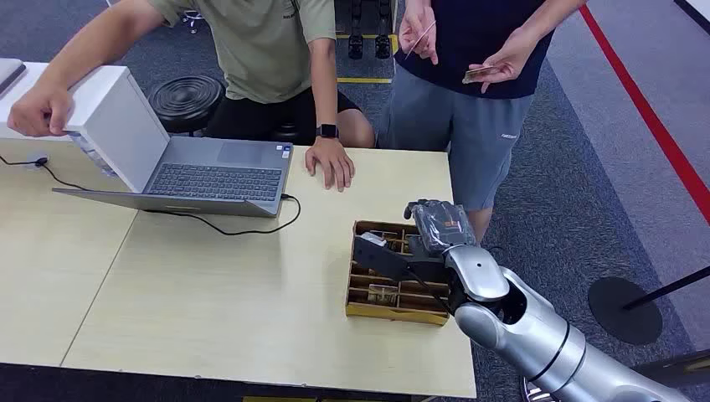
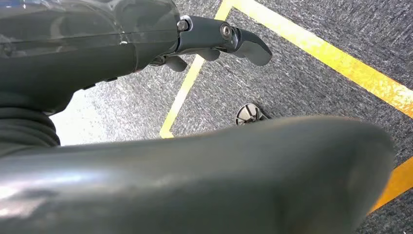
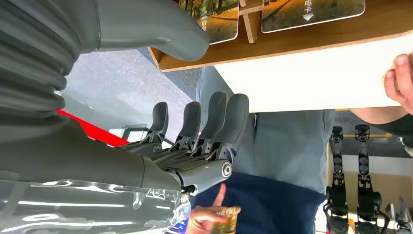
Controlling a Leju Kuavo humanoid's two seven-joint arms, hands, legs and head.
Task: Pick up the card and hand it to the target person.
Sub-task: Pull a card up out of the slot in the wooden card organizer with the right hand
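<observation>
A wooden compartment box (image 1: 366, 311) sits on the table's right side, with a card (image 1: 383, 294) lying in a front slot. My right hand (image 1: 437, 226) hovers over the box's far right corner, fingers apart, holding nothing. In the right wrist view the hand (image 3: 195, 141) is spread beside the box (image 3: 292, 46), where cards (image 3: 311, 9) with printed pictures show. The person in a dark shirt stands beyond the table and holds a card (image 1: 479, 74), also seen as the card (image 3: 225, 219). My left hand (image 2: 219, 41) hangs over the floor, holding nothing.
An open laptop (image 1: 213, 176) with a black cable stands at the table's (image 1: 209, 285) back left. A seated person in an olive shirt rests a hand (image 1: 331, 161) on the table near the box. A black stool (image 1: 186, 100) stands behind.
</observation>
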